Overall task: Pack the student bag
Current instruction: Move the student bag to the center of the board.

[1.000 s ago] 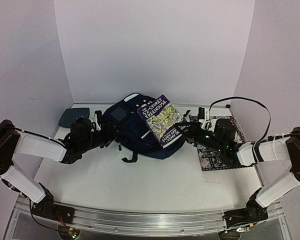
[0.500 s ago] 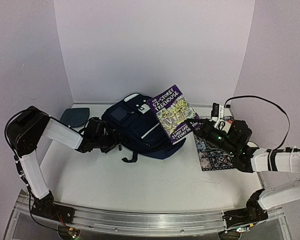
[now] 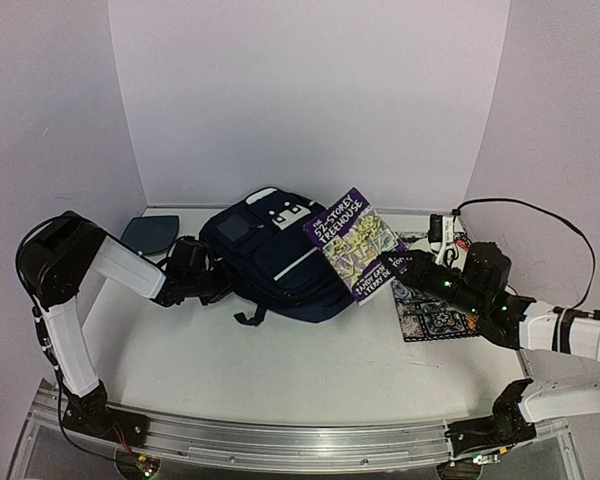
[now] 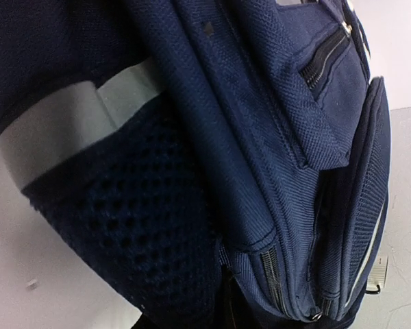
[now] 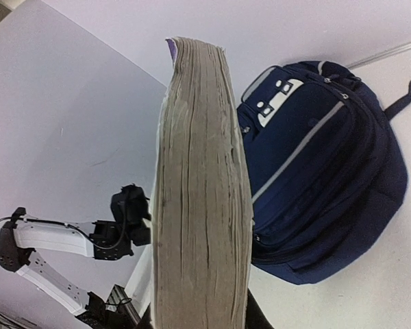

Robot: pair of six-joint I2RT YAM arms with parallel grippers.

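The student bag (image 3: 270, 255), dark navy with thin pale stripes, lies at the middle back of the table. My left gripper (image 3: 218, 283) presses into its left side. In the left wrist view the bag's fabric (image 4: 260, 137) fills the frame, and the dark fingers of the left gripper (image 4: 226, 312) can't be seen clearly. My right gripper (image 3: 404, 268) is shut on the lower corner of a purple paperback book (image 3: 357, 243), held tilted in the air over the bag's right edge. The right wrist view shows the book's page edge (image 5: 202, 192) and the bag (image 5: 322, 171) behind it.
A small dark teal flat pad (image 3: 147, 232) lies at the back left. A patterned black-and-white mat (image 3: 435, 310) lies under the right arm. A black cable (image 3: 520, 205) loops by the right wall. White walls close the back and sides.
The left arm changed its pose and its gripper stayed at the bag's left side. The right arm carried the book rightward, then slightly down. The bag's lower strap shifted a little left.
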